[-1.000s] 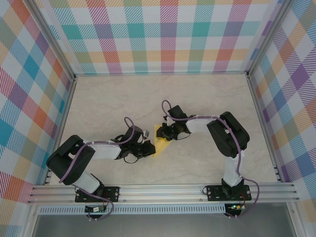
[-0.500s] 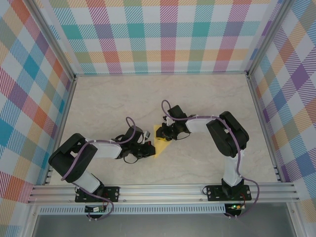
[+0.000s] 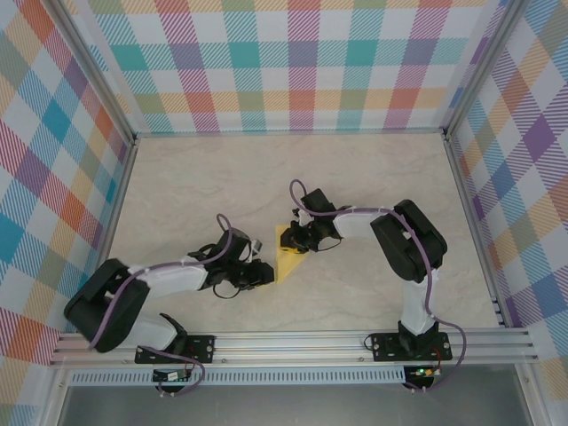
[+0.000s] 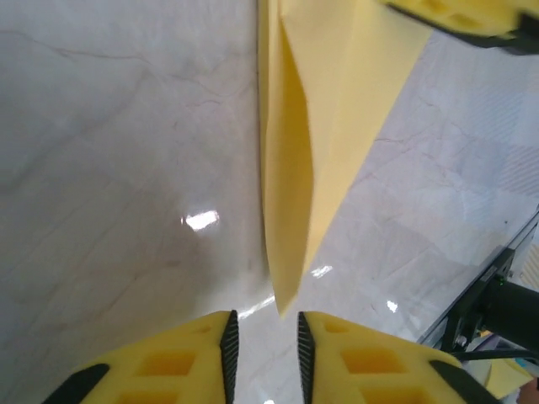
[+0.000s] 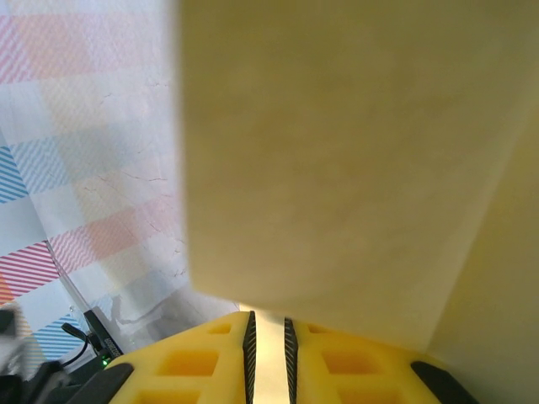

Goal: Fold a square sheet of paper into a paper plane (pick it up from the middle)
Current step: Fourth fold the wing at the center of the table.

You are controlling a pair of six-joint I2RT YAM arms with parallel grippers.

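The square sheet of paper [image 3: 287, 255] is folded into a yellow pointed shape and stands up off the table at mid-table. In the left wrist view the paper [image 4: 313, 126] narrows to a tip just ahead of my left gripper [image 4: 263, 326], which is open with nothing between its pads. From above, the left gripper [image 3: 267, 273] sits at the paper's near left corner. My right gripper [image 3: 294, 240] holds the far end. In its own view the right gripper [image 5: 268, 328] is shut on a strip of the paper [image 5: 354, 168], which hides most of the scene beyond.
The marble table top [image 3: 355, 293] stretches open to the right and front of the paper. Plaid walls [image 3: 293, 62] enclose the back and sides. An aluminium rail [image 3: 293, 342] runs along the near edge by the arm bases.
My left gripper has opened and let go of the paper's tip, and its arm has swung back to the left. The right gripper keeps its hold in the same place.
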